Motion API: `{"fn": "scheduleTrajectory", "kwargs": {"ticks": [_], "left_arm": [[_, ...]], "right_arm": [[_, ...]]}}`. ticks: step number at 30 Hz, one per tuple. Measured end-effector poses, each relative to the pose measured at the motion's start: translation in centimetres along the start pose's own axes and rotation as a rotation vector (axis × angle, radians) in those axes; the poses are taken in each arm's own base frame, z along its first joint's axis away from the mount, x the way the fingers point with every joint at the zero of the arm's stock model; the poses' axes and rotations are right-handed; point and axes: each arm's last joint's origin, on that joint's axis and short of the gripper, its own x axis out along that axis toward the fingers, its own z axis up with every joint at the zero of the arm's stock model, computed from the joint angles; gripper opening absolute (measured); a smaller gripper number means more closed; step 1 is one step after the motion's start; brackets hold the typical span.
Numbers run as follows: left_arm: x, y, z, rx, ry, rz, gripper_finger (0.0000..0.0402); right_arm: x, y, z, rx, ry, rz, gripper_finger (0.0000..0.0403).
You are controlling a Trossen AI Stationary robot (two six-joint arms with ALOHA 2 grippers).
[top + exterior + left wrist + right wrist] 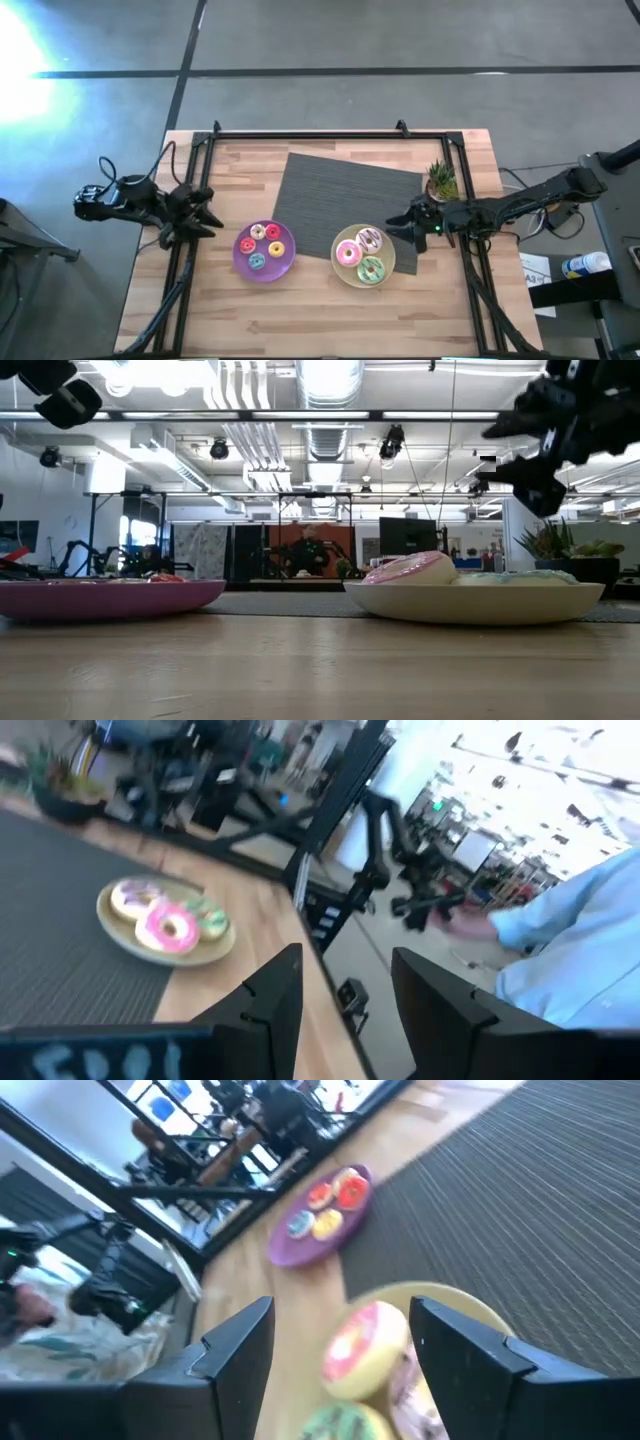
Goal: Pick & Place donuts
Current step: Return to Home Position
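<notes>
Here, left tool point(210, 213): spread, empty, at the tabletop's point(300, 320) left edge.
Right tool point(396, 226): spread, empty, near the right edge, by a potted green plant point(441, 180).
Five tiny iced ring donuts point(276, 249): on the round purple plate point(284, 265).
Three larger iced donuts point(348, 253): on the round cream plate point(343, 272), which overlaps the dark woven mat point(340, 190).
Hidden: in the low view the purple rim covers most of the tiny donuts.

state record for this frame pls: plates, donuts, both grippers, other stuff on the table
purple plate: holds the small donuts, red, yellow and blue among them
cream plate: holds pink donut, white-brown donut, green donut
off-plate donuts: none visible
left gripper: beside the purple plate, jaws open, empty
right gripper: beside the cream plate, jaws open, empty
mat: dark, partly under the cream plate
potted plant: at the mat's corner, by the right arm
</notes>
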Motion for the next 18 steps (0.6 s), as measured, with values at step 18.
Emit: {"fn": "scheduleTrajectory", "kwargs": {"ticks": [18], "left_arm": [[0.8,1.4,-1.7,0.193,-0.233,-0.038,0.0129]], "right_arm": [[-1.2,-5.7,-5.1,-0.064,0.201,-0.209,0.0224]]}}
